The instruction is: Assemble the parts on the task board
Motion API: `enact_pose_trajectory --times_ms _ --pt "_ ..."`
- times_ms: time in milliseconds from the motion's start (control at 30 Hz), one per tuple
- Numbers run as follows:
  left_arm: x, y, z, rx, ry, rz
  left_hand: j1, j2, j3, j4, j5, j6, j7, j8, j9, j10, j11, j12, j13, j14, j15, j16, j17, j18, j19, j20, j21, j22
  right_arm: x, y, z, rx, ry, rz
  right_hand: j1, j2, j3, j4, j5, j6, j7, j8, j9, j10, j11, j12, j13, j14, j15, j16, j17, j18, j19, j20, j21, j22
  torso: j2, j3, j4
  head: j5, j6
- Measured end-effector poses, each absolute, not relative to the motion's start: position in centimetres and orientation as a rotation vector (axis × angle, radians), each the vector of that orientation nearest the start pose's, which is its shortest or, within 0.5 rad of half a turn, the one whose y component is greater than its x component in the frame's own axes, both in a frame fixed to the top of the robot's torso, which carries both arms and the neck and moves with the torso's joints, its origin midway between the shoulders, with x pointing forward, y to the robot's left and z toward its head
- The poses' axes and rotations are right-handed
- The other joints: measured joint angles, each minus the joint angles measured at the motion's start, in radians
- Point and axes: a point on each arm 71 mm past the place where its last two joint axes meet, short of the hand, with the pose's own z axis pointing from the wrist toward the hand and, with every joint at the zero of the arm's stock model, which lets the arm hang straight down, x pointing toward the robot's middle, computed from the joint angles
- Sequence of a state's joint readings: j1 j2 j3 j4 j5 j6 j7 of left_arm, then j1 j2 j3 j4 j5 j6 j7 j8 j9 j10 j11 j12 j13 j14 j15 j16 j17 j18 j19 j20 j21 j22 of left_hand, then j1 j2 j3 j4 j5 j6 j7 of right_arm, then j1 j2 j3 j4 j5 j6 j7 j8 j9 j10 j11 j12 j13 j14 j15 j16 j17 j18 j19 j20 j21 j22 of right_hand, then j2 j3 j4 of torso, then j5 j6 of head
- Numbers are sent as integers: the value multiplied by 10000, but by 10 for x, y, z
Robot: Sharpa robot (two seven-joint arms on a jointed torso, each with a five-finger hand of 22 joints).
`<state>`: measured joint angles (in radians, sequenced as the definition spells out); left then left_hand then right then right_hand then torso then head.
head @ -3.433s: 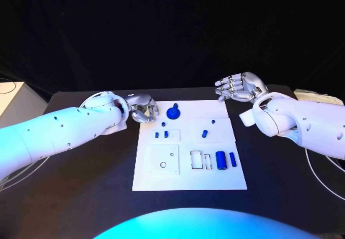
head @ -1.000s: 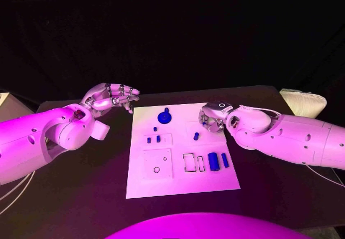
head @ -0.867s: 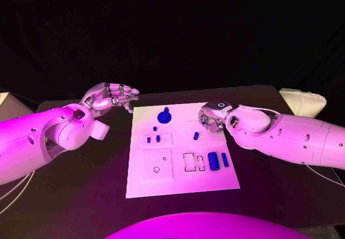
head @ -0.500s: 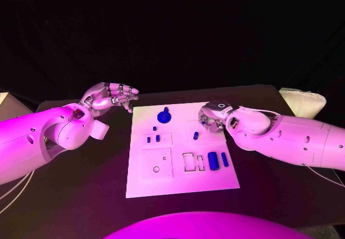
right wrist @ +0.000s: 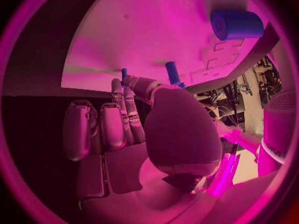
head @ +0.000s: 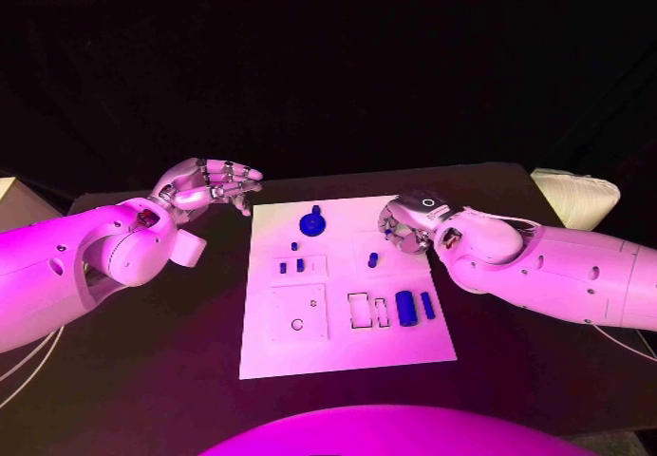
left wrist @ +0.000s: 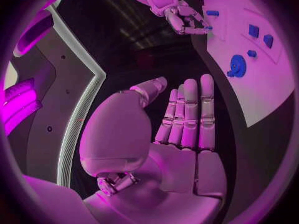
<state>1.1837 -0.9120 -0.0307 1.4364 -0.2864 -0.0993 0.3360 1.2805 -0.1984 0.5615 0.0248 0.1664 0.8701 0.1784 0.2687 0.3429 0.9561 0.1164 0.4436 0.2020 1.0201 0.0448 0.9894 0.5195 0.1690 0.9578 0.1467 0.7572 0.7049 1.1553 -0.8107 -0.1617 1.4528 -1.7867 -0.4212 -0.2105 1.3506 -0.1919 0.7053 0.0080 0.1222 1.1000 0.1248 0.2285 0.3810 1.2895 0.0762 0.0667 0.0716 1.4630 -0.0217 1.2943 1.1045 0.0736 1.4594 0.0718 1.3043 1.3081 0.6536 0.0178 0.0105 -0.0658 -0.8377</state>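
Just beside the right hand, most likely closed on something, a small blue peg lies on the task board.

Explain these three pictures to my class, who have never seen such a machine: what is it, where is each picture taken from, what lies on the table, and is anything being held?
This is a robot with two white arms, each ending in a silver hand. One picture looks down from a camera on its head; the two round ones come from cameras at its wrists, behind each palm. On the black table lies a white task board carrying small blue parts, among them a round blue part and a short blue peg. The left hand is raised beside the board, fingers apart, holding nothing. The right hand reaches over the board near the peg; it has most likely closed on something.
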Motion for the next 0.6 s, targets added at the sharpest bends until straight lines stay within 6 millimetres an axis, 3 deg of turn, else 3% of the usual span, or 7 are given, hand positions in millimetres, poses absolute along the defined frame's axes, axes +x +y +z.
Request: enact_pose_trajectory --times_ms 367,600 --pt "495 257 -189 -8391 16079 -14705 0 0 -29 29 0 -34 34 0 -1 0 0 -52 -12 0 0 0 1 1 0 0 -39 -12 461 -209 -222 -3563 15492 4484 1 0 26 -27 -9 3 4 0 18 0 0 0 7 0 1 0 43 1 -1 0 25 -1 -2 0 -2 2 14" --pt "496 255 -189 -8398 16095 -14746 0 0 -29 29 0 -35 35 -41 -1 0 -1 -59 -21 0 -1 0 1 0 36 -37 -39 -22 439 -180 -213 -3541 15223 5830 53 50 25 -28 2 21 22 -6 6 0 0 -20 7 1 2 -1 34 15 -1 0 25 -2 3 10 -3 120 17"
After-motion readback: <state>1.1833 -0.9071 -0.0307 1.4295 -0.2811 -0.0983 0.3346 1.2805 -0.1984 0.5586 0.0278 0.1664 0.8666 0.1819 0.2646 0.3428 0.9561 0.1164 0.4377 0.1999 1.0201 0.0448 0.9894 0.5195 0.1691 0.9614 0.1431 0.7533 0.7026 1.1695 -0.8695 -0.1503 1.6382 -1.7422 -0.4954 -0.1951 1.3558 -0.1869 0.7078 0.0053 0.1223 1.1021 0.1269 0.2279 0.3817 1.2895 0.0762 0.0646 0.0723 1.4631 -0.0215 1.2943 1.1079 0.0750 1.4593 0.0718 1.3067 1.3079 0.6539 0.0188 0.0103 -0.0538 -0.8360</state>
